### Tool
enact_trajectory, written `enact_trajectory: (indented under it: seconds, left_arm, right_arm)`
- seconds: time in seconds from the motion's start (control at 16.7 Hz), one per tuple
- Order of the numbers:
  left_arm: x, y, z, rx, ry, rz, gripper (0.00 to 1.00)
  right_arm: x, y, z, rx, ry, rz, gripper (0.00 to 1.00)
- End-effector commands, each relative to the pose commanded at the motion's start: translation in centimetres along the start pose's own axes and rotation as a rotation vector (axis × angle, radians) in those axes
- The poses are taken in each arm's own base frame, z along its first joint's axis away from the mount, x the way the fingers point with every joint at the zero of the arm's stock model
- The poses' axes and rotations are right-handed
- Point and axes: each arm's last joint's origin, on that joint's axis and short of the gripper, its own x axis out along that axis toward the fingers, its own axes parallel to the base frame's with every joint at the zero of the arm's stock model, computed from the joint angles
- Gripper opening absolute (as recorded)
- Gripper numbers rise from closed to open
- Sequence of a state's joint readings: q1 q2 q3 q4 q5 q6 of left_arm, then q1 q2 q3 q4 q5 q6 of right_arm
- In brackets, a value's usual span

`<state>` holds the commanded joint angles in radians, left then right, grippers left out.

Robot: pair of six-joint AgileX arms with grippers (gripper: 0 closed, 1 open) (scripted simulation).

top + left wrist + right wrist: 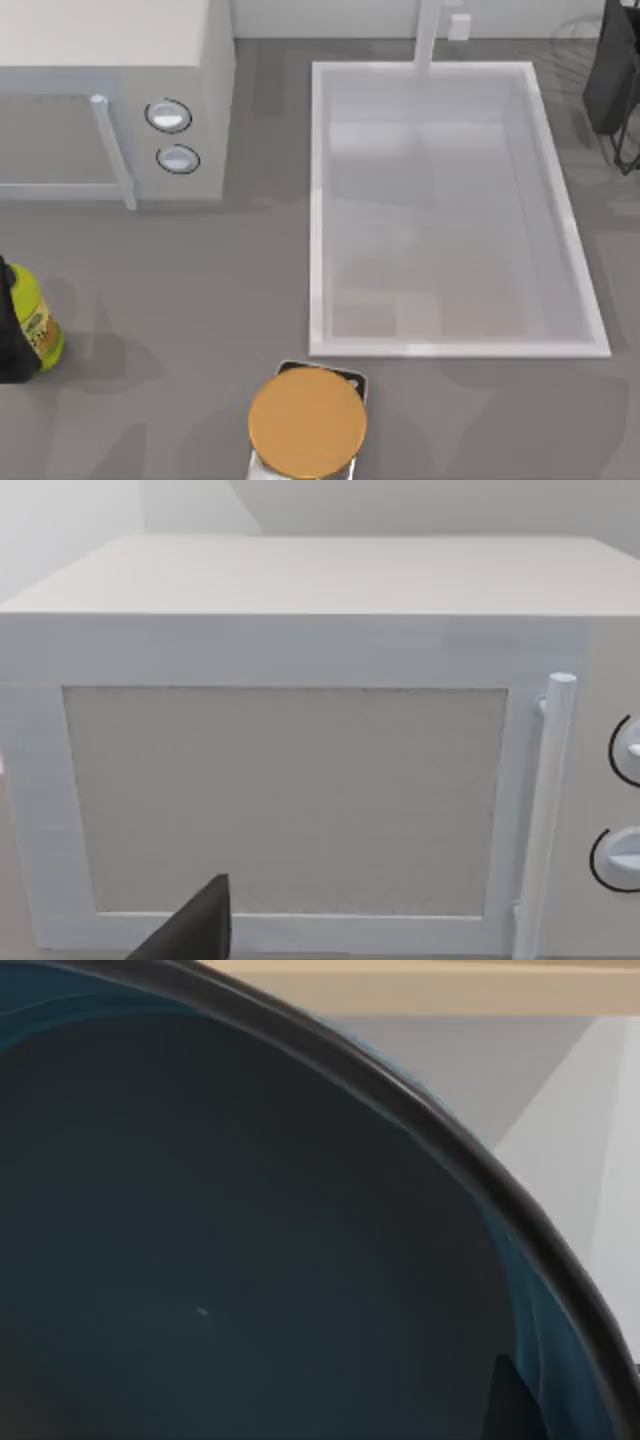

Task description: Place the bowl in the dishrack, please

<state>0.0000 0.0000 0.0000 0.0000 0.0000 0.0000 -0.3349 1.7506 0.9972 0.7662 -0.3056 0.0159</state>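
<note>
Top view: the dishrack (612, 75) sits at the table's far right corner, beyond the sink (320, 200). A microwave (215, 100) stands at the far left, a yellow bottle (35, 325) at the left edge, and an orange disc (306, 422) near the front, just in front of the sink. The best route to the rack, I judge, runs high over the sink's right rim (open grey table lies along that side), staying clear of the rack's black panel until the bowl is above the wires.

Left wrist view: the left gripper (195, 925) faces the microwave door, apparently parked. Its grip state cannot be told.

Right wrist view: the bowl (250, 1260) lies very close under the camera, teal inside, its dark rim curving across. A dark sliver (515, 1400) at its edge may belong to the right gripper, and whether that gripper is clamped on the rim cannot be told. Keeping the bowl level should help.
</note>
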Motion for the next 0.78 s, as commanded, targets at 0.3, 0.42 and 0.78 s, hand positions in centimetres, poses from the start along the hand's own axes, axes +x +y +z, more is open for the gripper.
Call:
enact_trajectory:
  seconds: [0.3, 0.42, 0.78]
  left_arm:
    - [0.0, 0.0, 0.0, 0.0, 0.0, 0.0, 1.0]
    - [0.0, 0.0, 0.0, 0.0, 0.0, 0.0, 1.0]
    - [0.0, 0.0, 0.0, 0.0, 0.0, 0.0, 1.0]
  right_arm:
    - [0.62, 0.87, -1.73, 0.003, 0.007, 0.0, 0.0]
    - [0.62, 0.87, -1.73, 0.003, 0.007, 0.0, 0.0]
    - [0.62, 0.87, -1.73, 0.003, 0.007, 0.0, 0.45]
